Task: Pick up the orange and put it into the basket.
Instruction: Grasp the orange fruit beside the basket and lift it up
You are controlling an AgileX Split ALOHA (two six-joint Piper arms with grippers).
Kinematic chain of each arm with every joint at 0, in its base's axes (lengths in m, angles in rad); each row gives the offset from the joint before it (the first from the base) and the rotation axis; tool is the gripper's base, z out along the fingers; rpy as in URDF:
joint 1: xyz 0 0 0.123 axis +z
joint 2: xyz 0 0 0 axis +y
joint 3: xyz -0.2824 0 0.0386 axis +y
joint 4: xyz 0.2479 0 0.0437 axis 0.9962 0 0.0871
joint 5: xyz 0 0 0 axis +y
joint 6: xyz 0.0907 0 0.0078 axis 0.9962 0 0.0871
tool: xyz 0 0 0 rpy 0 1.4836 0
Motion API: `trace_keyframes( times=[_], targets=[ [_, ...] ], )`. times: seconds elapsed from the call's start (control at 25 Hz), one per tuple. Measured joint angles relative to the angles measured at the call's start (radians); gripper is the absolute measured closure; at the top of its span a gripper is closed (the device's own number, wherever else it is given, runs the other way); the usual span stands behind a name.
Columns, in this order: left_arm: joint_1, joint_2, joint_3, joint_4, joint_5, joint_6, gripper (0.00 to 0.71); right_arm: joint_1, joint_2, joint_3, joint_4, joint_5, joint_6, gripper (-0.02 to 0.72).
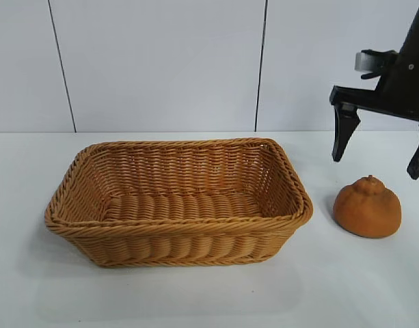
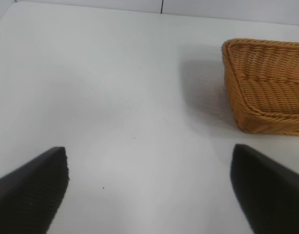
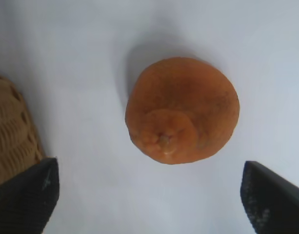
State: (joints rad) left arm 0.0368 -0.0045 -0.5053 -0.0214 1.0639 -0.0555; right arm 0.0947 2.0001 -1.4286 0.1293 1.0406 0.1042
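Exterior view: right gripper [image 1: 381,156] hanging above the orange [image 1: 367,207], fingers spread wide, nothing held; orange on the white table [image 1: 195,301], just right of the basket [image 1: 178,227], apart from it. Left wrist view: left gripper [image 2: 149,187] spread wide over bare table, holding nothing, basket corner off to one side. Right wrist view: looking straight down on the orange, knobby top visible, between the spread fingers [image 3: 25,195] but untouched, basket edge beside one finger.
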Motion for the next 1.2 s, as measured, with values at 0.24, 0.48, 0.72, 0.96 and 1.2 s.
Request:
trace_keyframes(
  times=[0.24,0.48,0.72,0.96,1.2],
  targets=[
    [0.0,0.0,0.0,0.0,-0.001,0.0,0.066,0.0,0.073,0.0,-0.057,-0.023,0.004,0.01],
    [0.0,0.0,0.0,0.0,-0.001,0.0,0.066,0.0,0.122,-0.001,-0.065,-0.057,0.007,0.01],
    [0.0,0.0,0.0,0.0,-0.002,0.0,0.066,0.0,0.157,-0.001,-0.071,-0.089,0.007,0.01],
    [0.0,0.0,0.0,0.0,-0.002,0.0,0.066,0.0,0.171,-0.001,-0.071,-0.105,0.007,0.01],
    [0.0,0.0,0.0,0.0,-0.002,0.0,0.066,0.0,0.173,-0.001,-0.071,-0.105,0.007,0.143]
  ],
)
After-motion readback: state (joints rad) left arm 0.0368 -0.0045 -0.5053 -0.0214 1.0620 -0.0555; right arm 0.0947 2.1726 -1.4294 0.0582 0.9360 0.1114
